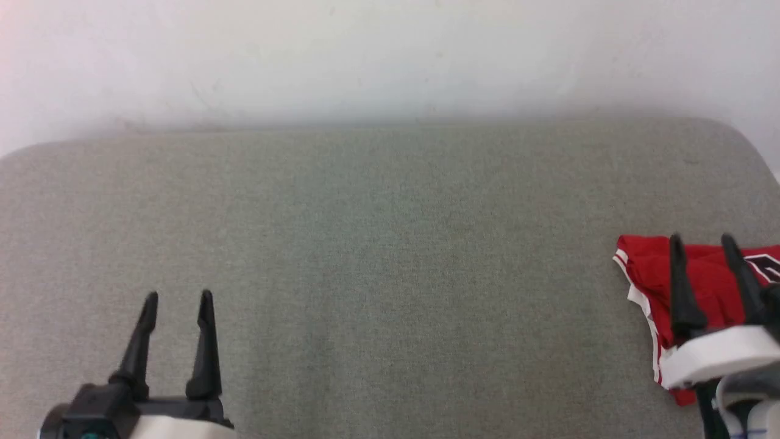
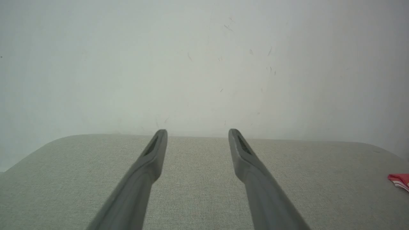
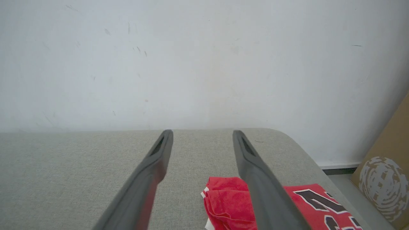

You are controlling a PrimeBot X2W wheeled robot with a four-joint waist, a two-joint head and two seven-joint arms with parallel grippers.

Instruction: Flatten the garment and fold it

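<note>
A pale, scuffed wall stood behind the grey fabric-covered platform. Brown cardboard stood beyond its rounded right corner.

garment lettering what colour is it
Black with a white outline, on the red garment; clearest in the right wrist view.

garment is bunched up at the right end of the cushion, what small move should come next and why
Probably lower the right gripper onto the garment and close on its bunched edge. Its jaws stand open over the red cloth, which lies crumpled at the right end of the grey cushion, far from the left gripper.
</note>
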